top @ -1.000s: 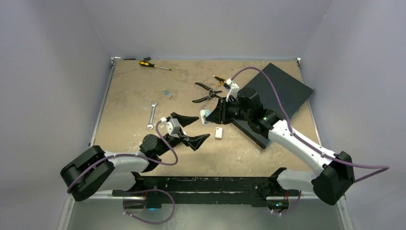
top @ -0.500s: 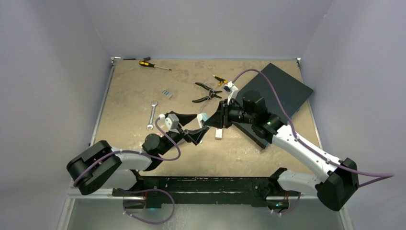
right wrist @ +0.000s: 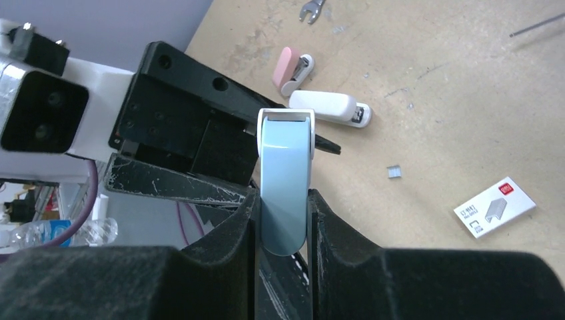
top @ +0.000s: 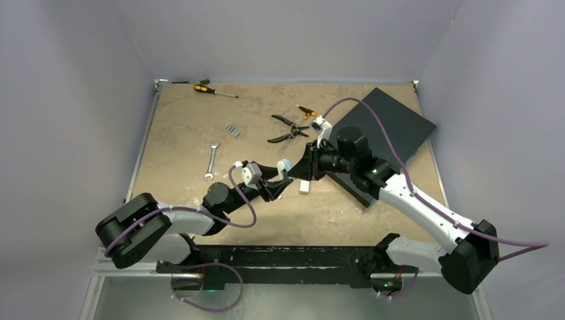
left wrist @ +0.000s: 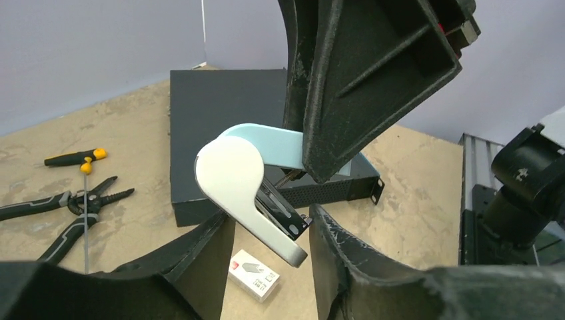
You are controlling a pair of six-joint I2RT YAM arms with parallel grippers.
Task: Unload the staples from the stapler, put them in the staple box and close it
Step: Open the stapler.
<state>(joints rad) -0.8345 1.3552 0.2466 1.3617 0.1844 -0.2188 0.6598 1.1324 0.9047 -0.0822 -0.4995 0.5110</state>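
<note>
Right pincer (right wrist: 281, 203): clenched on the light-blue stapler (right wrist: 286, 147). I see both fingers pressed flat against the sides of its blue top arm.
Stapler pose: held in the air above the table (top: 180, 133) and hinged open. The blue arm is up and the white base arm (left wrist: 230, 175) slants down, with the black magazine (left wrist: 280, 208) showing on its inner face.
Left pincer (left wrist: 270, 230): half-spread, one finger on each side of the base arm's lower tip. Whether it is clamped or just beside the arm, I cannot tell.
Magazine contents: I cannot tell whether any strip sits inside.
Staples (top: 232, 130): a grey ribbed strip lying flat on the table's far-left part, beyond the wrench (top: 211, 161) and well apart from both pincers.
Second staple strip (right wrist: 394, 173): tiny, on the table near the white box (right wrist: 496, 207); I find it in the right wrist view only.
White box: lies on the table below the held stapler, apart from it.
Other staplers: a pink stapler (right wrist: 290, 70) and a white stapler (right wrist: 330, 108) lie near each other on the table.
Far side: pliers (top: 288, 128), a yellow-handled screwdriver (top: 213, 90), and a black slab (top: 386, 127) at far right.
</note>
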